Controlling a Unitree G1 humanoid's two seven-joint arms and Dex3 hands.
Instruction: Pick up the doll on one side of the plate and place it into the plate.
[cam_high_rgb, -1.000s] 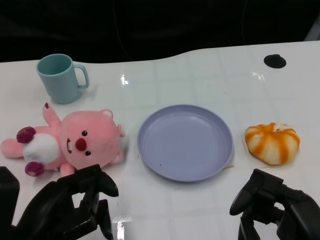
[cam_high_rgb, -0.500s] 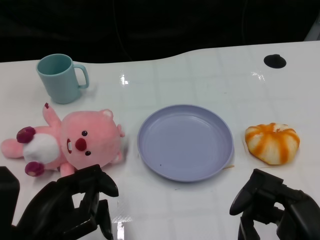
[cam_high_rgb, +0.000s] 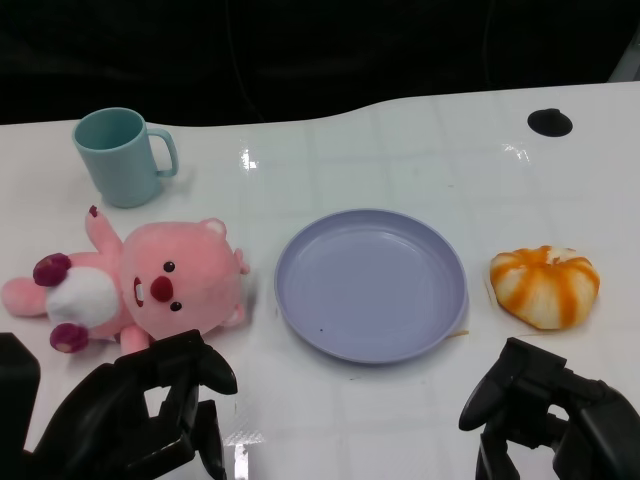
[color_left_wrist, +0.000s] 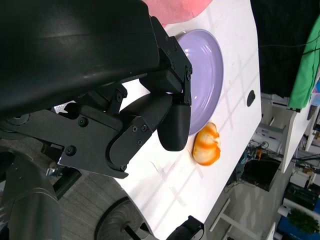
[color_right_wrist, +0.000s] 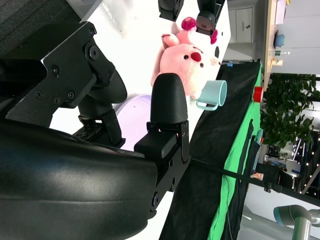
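Both hands (cam_high_rgb: 150, 410) (cam_high_rgb: 545, 410) empty, fingers apart, nr doll (cam_high_rgb: 140, 285).

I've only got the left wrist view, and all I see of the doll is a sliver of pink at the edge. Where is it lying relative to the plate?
Observer: The pink doll lies face up on the robot's left side of the purple plate, apart from it.
Operator: Is the left hand on it?
Observer: No. The left hand sits just short of the doll, holding nothing.
Operator: Anything else near the doll?
Observer: A teal cup stands upright beyond it.
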